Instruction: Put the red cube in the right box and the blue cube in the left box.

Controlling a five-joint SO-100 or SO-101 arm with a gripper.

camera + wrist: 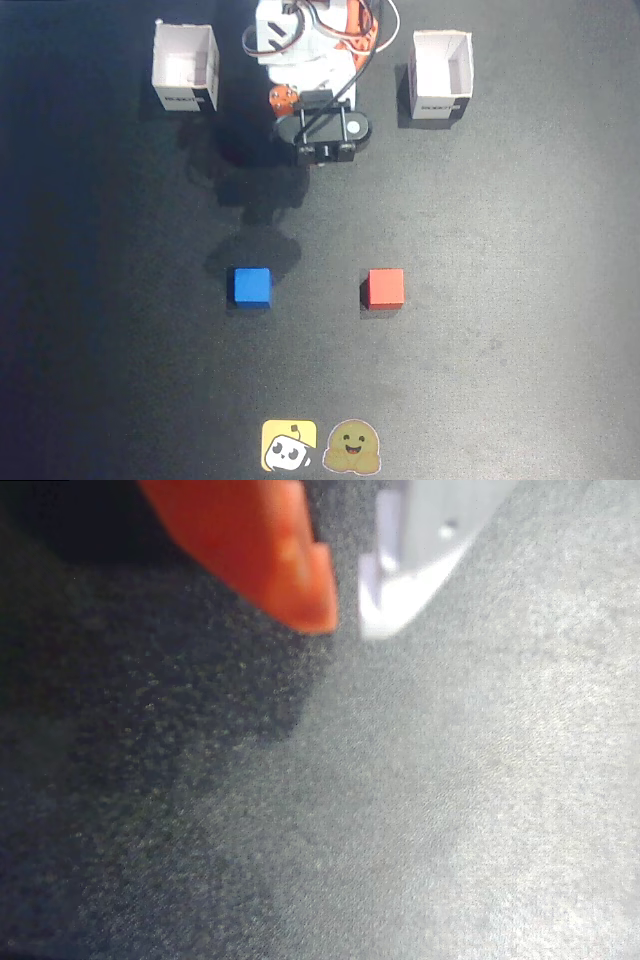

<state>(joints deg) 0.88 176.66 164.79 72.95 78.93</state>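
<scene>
My gripper (345, 615) seems nearly closed and empty, over bare worktop (450, 810). In the fixed view, the blue cube (251, 286) lies left of the red cube (384, 288), well apart

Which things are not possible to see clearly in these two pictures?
- Both cubes: absent from the wrist view, which shows only fingertips and mat.
- Gripper: hidden under the arm in the fixed view.
- Left box and right box: label print too small to read, fixed view.
</scene>
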